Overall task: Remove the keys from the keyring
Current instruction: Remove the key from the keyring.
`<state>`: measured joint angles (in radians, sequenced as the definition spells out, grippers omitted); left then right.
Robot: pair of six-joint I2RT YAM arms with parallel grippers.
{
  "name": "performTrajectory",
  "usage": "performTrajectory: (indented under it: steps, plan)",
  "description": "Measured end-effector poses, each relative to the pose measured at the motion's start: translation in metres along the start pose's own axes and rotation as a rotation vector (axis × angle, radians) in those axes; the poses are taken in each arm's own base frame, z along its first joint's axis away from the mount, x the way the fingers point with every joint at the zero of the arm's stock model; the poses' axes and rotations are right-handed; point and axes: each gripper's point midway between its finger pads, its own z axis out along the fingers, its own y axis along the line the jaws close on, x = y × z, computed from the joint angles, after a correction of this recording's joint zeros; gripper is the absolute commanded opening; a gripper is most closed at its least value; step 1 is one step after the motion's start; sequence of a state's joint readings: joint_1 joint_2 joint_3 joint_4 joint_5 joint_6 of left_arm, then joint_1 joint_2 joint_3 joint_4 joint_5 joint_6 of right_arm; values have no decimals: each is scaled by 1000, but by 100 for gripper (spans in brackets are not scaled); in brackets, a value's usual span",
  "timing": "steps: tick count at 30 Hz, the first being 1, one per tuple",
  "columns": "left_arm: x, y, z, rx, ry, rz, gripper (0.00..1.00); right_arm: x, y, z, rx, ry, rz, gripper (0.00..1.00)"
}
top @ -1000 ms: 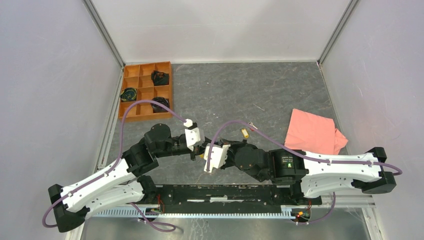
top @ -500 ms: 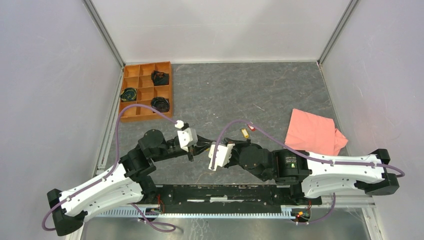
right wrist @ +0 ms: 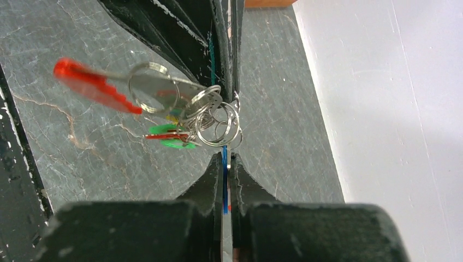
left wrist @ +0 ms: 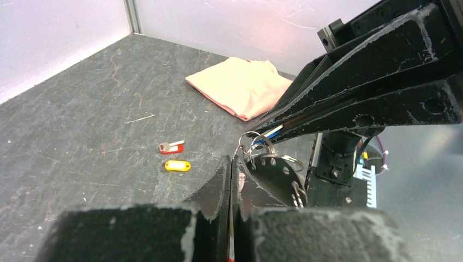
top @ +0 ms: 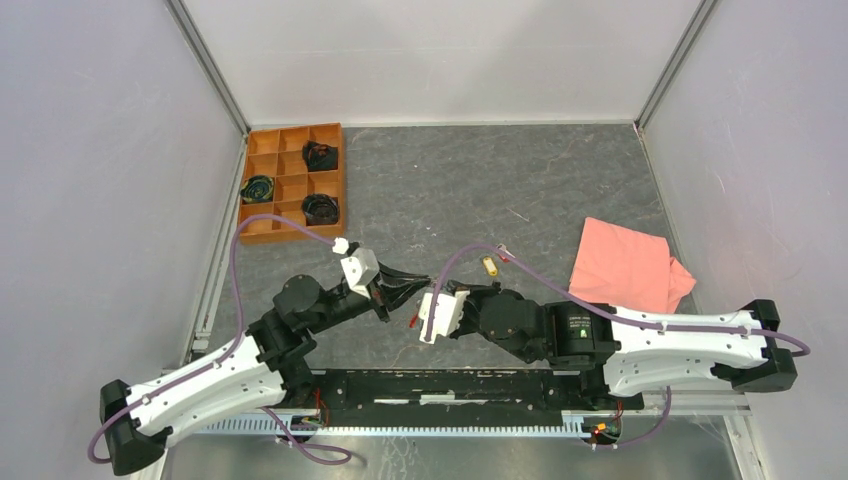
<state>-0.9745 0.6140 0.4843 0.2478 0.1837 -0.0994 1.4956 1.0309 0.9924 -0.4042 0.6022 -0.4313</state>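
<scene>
Over the table's near middle my two grippers meet tip to tip. My left gripper (top: 404, 297) (left wrist: 230, 159) is shut on a metal ring of the keyring (right wrist: 217, 117). Its cluster of metal rings hangs between the two sets of fingertips. My right gripper (top: 413, 318) (right wrist: 225, 157) is shut on a blue key (right wrist: 224, 155) that is on the rings. A red key (right wrist: 90, 83) and a green key (right wrist: 170, 136) dangle from the cluster, the red one blurred. A loose red key (left wrist: 171, 146) and a yellow key (left wrist: 177, 165) lie on the table.
A pink cloth (top: 625, 265) lies at the right of the grey table (top: 450, 190). An orange compartment tray (top: 270, 187) with dark coiled items stands at the back left. White walls close the sides, and the arms' base rail runs along the near edge.
My left gripper has turned and its jaws have stayed shut. The right gripper has barely moved, still shut on the blue key.
</scene>
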Motion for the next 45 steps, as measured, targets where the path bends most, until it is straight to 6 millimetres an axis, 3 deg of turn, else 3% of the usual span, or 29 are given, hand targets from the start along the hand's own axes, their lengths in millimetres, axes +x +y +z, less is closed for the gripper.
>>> performTrajectory:
  steps: [10,18,25,32,45]
  plan:
    - [-15,0,-5,-17,-175,-124,2,-13,-5,2,29,-55,40,0]
    - [-39,-5,-11,7,-308,-146,2,-25,-7,1,27,-109,73,0]
    - [-42,-4,-14,4,-334,-143,3,-30,-9,1,31,-128,80,0]
    - [-42,-2,-15,-9,-336,-126,21,-49,-22,-7,40,-191,68,0]
    - [-40,-1,-11,-6,-294,-44,28,-63,-31,-13,32,-244,-49,0]
